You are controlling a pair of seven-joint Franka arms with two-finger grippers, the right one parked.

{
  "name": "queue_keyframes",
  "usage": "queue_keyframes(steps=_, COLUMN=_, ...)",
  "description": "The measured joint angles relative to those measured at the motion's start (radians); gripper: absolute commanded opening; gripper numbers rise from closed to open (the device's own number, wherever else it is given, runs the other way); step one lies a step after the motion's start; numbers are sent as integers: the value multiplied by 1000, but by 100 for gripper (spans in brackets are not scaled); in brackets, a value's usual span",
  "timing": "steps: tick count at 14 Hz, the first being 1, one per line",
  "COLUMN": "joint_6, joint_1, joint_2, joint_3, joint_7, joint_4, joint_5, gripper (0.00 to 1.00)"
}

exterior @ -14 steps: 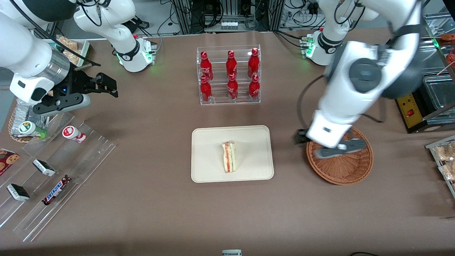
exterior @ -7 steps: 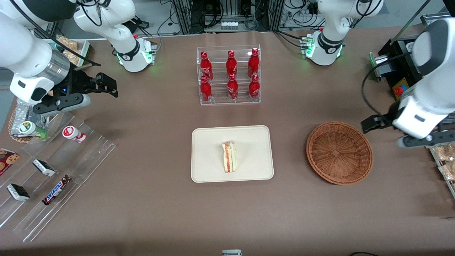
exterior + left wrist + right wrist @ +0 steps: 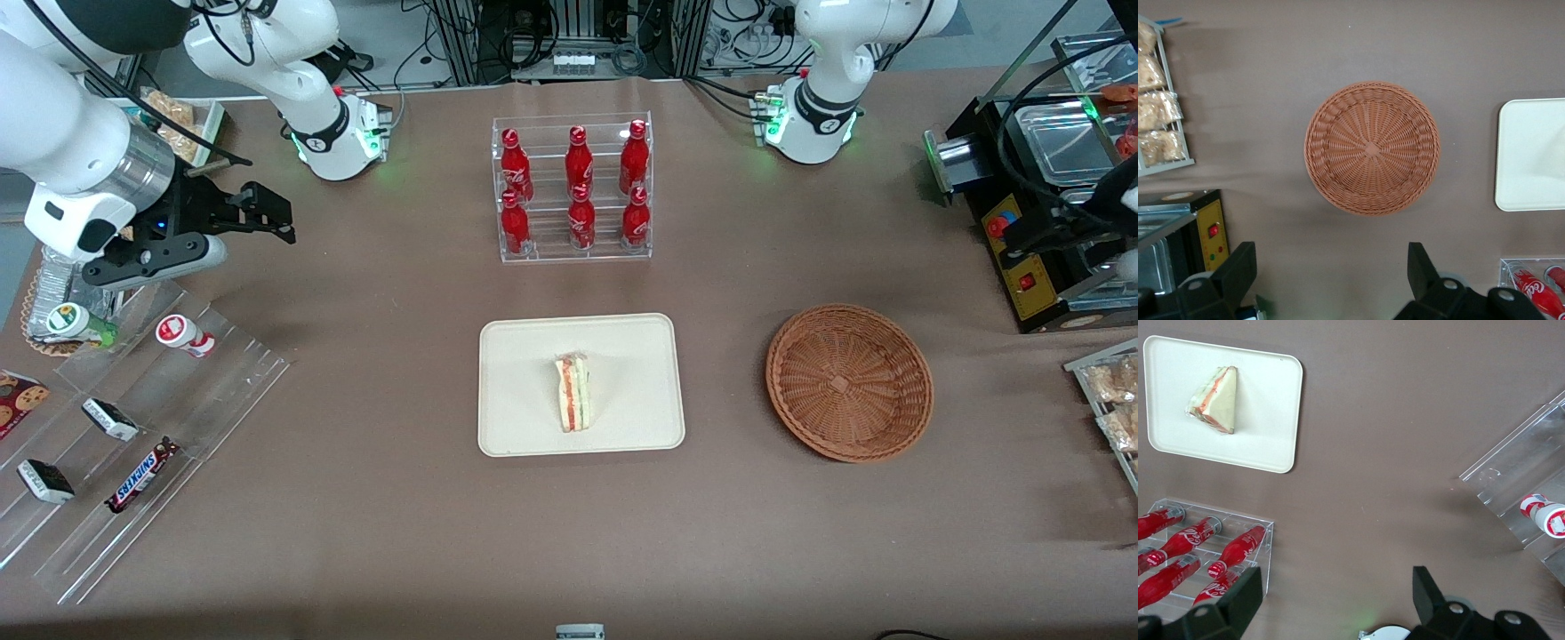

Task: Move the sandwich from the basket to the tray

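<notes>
The sandwich (image 3: 573,393), a pale wedge with red and green filling, lies on the cream tray (image 3: 524,356) at the middle of the table; the right wrist view also shows the sandwich (image 3: 1215,400) on the tray (image 3: 1265,407). The wicker basket (image 3: 849,382) stands beside the tray toward the working arm's end, with nothing in it. My left gripper (image 3: 1080,244) hangs high at that end of the table, over the black appliance, well away from the basket. In the left wrist view the gripper (image 3: 1331,280) is open and holds nothing, with the basket (image 3: 1371,148) and the tray's edge (image 3: 1531,153) far below.
A clear rack of red bottles (image 3: 573,187) stands farther from the front camera than the tray. A black box with red buttons (image 3: 1022,258) and a rack of wrapped pastries (image 3: 1111,400) sit at the working arm's end. Acrylic shelves with snacks (image 3: 133,427) lie at the parked arm's end.
The left arm has swung from over the basket out toward its own end of the table and risen. The sandwich, the tray and the basket have not moved.
</notes>
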Motion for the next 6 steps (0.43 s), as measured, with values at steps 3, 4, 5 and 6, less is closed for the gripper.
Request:
queue_keyframes(steps=3, joint_6=31, joint_1=3, joint_2=11, joint_3=-11, joint_7=15, joint_4=-15, joint_5=0, gripper=100)
queue_keyframes(steps=4, joint_6=31, joint_1=3, joint_2=17, joint_3=-15, joint_7=15, joint_4=-18, joint_5=0, gripper=100)
queue_keyframes(steps=5, joint_6=31, joint_1=3, joint_2=20, joint_3=-18, joint_7=15, joint_4=-21, joint_5=0, gripper=100)
queue_keyframes(steps=6, joint_6=31, joint_1=3, joint_2=23, joint_3=-19, joint_7=15, joint_4=-22, joint_5=0, gripper=100)
